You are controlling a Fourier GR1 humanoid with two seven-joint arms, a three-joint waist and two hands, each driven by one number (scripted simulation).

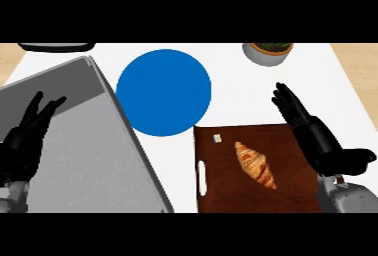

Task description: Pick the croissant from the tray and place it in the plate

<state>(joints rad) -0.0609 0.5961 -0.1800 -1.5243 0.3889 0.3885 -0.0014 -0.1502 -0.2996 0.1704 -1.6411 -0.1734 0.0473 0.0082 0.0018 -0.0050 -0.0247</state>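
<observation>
A golden-brown croissant (255,164) lies on the dark brown tray (221,190) at the lower middle-right. The blue plate (164,92) sits just beyond the tray's far left corner, with nothing on it. My right hand (310,129) hovers over the tray's right edge, to the right of the croissant, fingers straight and pointing away, holding nothing. At the far left my left hand (28,135) is open with fingers up, over a grey slab.
A large grey slab (81,145) fills the left side, its edge running close to the plate and tray. A small potted plant in a pale bowl (269,52) stands at the back right. A dark object (57,47) shows at the back left.
</observation>
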